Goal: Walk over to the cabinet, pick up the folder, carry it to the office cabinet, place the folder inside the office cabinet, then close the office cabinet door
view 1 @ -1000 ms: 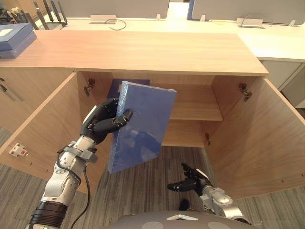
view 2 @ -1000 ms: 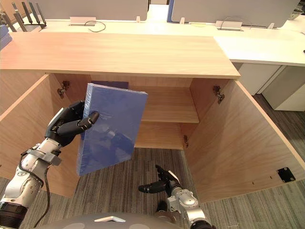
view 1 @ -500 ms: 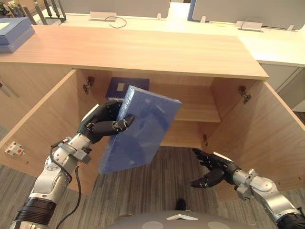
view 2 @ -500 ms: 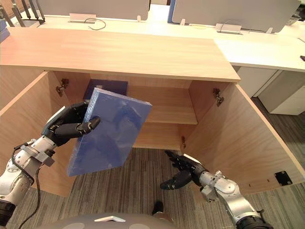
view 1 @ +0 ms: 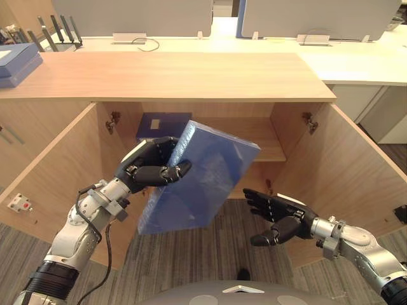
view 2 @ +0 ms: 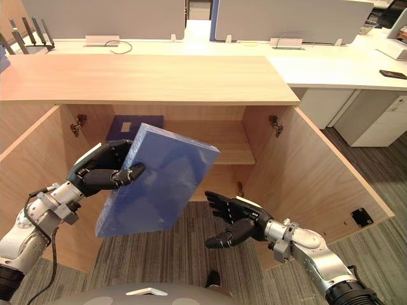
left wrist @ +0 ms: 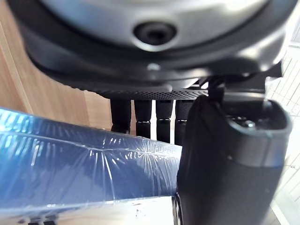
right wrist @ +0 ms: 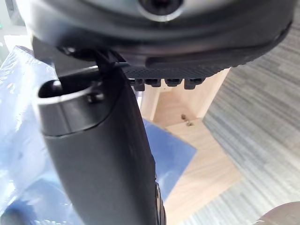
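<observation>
The left hand [view 1: 149, 168] grips the blue folder [view 1: 206, 175] by its left edge, holding it tilted before the open office cabinet [view 1: 191, 73]. Farther right, the right hand [view 1: 278, 216] hangs spread and empty. This looks like the placing step, and the next move probably calls for sliding the folder onto the shelf [view 1: 266, 138].

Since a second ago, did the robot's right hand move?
Yes. The right hand has come up and forward, from low over the carpet to beside the open right cabinet door, toward the blue folder.

Cabinet [view 1: 172, 76] open; dark binder [view 1: 160, 124] on shelf [view 1: 267, 130] L, R free.
</observation>
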Robot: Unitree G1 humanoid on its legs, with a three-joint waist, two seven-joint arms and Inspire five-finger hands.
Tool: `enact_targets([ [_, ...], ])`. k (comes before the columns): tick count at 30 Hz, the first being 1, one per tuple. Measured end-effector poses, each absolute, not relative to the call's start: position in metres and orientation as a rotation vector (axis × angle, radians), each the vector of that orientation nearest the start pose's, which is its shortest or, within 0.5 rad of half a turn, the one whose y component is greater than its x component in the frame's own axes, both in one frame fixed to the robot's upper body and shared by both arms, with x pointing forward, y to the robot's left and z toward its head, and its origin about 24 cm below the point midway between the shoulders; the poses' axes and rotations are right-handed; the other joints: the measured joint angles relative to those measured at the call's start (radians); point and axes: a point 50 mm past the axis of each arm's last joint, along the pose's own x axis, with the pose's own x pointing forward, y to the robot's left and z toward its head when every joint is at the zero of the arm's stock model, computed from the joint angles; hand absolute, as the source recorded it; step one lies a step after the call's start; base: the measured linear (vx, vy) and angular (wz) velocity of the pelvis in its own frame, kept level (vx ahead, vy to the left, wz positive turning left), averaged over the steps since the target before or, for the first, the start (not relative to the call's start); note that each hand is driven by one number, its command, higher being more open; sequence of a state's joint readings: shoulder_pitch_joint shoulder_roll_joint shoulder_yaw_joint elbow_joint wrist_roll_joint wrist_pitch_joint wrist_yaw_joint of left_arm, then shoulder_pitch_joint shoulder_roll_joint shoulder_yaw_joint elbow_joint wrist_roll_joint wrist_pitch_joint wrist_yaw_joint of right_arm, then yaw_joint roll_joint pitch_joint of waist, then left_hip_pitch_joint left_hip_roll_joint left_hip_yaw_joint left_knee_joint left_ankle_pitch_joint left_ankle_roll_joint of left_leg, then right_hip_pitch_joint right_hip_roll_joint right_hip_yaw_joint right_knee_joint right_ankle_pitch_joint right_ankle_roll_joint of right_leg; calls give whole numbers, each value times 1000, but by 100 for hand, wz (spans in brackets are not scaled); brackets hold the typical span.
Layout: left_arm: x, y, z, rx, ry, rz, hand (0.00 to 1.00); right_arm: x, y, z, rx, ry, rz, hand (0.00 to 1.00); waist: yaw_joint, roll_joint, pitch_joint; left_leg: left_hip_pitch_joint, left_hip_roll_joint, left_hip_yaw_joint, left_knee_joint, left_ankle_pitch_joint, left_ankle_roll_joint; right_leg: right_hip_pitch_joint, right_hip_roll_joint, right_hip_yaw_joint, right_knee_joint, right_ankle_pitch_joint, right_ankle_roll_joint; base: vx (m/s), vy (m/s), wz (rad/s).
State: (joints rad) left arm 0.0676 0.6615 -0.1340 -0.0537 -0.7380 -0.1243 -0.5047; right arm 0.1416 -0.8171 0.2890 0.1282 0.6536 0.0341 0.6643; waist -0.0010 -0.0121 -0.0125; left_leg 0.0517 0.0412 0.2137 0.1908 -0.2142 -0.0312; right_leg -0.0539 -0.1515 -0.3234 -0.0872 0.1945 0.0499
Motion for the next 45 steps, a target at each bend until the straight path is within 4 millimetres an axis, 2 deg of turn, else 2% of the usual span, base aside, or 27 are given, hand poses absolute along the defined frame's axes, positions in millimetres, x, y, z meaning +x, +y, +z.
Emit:
enact_targets([
  [6,235,207,78,-109,-72,-618,0,195,-232,14,5,450,783,100,0,14,-12,-8,12,-1,1,0,-1,-8,14,-1,0,1,-5,-2,-2,-1],
  [19,238,208,81,-171,-133,-548,0,210,-221,21,50,350,731,100,3,10,-16,-8,7,-10,1,0,-1,-5,13,-3,0,3,-3,-21,14,1],
  [30,238,208,81,-191,-150,-536,0,212,-226,28,11,326,730,100,0,10,-17,-10,8,-12,2,0,-1,-5,13,-4,0,3,-3,-9,5,0],
  [45,230,215,77,-194,-137,-522,0,211,-239,25,-13,360,716,100,-6,10,-16,-11,7,0,-4,-1,0,-14,14,2,0,2,-2,0,0,-1],
])
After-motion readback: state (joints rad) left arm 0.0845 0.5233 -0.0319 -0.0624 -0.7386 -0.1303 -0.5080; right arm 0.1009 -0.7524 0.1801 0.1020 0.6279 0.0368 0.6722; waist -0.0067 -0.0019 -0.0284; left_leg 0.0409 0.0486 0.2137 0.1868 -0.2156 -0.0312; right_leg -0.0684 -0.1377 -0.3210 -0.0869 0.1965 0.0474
